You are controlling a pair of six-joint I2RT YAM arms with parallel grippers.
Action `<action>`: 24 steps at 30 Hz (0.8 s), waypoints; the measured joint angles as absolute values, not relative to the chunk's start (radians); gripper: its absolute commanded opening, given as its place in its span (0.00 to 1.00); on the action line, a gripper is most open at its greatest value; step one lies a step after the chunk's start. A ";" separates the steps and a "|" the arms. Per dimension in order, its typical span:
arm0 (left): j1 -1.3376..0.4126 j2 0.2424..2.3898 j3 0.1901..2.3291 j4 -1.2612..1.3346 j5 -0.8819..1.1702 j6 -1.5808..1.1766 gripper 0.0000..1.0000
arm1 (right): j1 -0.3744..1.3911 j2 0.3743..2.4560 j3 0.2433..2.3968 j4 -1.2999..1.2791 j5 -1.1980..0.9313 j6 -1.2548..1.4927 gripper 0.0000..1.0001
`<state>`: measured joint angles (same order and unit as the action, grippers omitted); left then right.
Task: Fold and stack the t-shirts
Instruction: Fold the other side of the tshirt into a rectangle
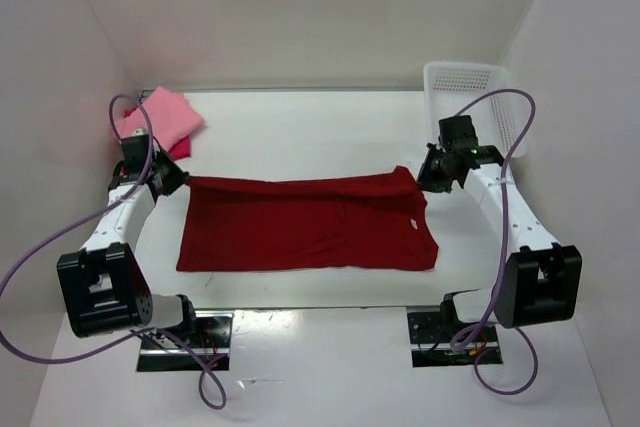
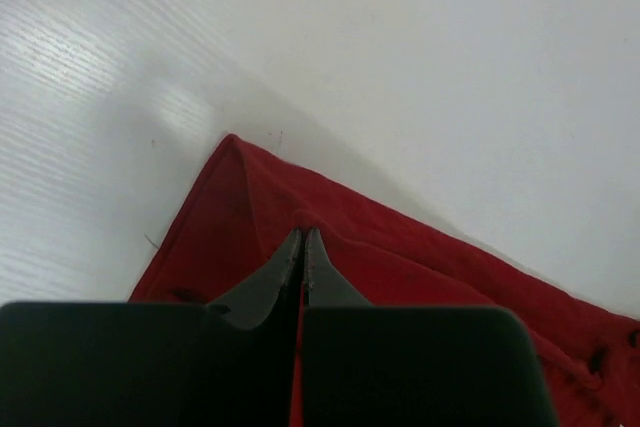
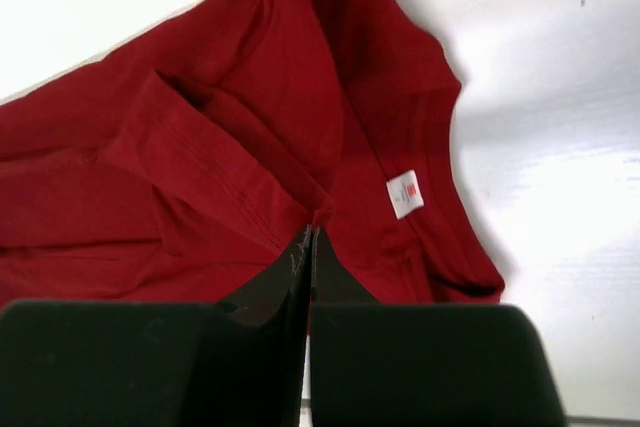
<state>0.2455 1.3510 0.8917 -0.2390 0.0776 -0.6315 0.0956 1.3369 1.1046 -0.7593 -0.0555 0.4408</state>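
Crimson t-shirt (image 1: 305,227) lies spread across the middle of the table (image 1: 300,127). I see my left gripper (image 2: 303,247) pinching its far left corner and my right gripper (image 3: 310,245) pinching a fold near the collar label (image 3: 404,193). A folded salmon-pink t-shirt (image 1: 160,113) sits at the far left.

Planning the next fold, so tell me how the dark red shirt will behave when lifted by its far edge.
The dark red shirt will likely sag and drape: it already creases where the left fingers and right fingers pinch it. It looks thin, so probably light. With its far edge held up off the table, it may drag and bunch when pulled.
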 measured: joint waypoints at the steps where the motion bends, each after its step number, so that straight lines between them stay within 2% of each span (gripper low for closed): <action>1: 0.245 1.337 0.884 -0.248 0.079 -0.632 0.00 | 0.096 1.337 1.105 -0.773 -0.054 0.445 0.00; 11: 0.252 1.285 0.823 -0.298 0.065 -0.631 0.00 | 0.096 1.287 1.075 -0.945 -0.070 0.456 0.00; 15: 0.267 1.285 0.811 -0.315 0.062 -0.633 0.09 | 0.096 1.243 1.073 -0.987 -0.073 0.468 0.02; 16: 0.270 1.285 0.811 -0.316 0.062 -0.635 0.11 | 0.096 1.234 1.071 -0.996 -0.073 0.473 0.06; 17: 0.272 1.285 0.811 -0.315 0.061 -0.635 0.18 | 0.096 1.225 1.070 -1.006 -0.072 0.479 0.13; 19: 0.274 1.285 0.811 -0.316 0.060 -0.636 0.27 | 0.097 1.205 1.059 -1.021 -0.071 0.489 0.34; 24: 0.281 1.285 0.822 -0.340 0.036 -0.649 0.34 | 0.113 1.167 1.033 -1.066 -0.068 0.501 0.35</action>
<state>0.2810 1.2850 0.8223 -0.3405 0.0364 -0.6495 0.1135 1.1671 1.0332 -1.0657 -0.0681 0.5007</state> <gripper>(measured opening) 0.304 0.343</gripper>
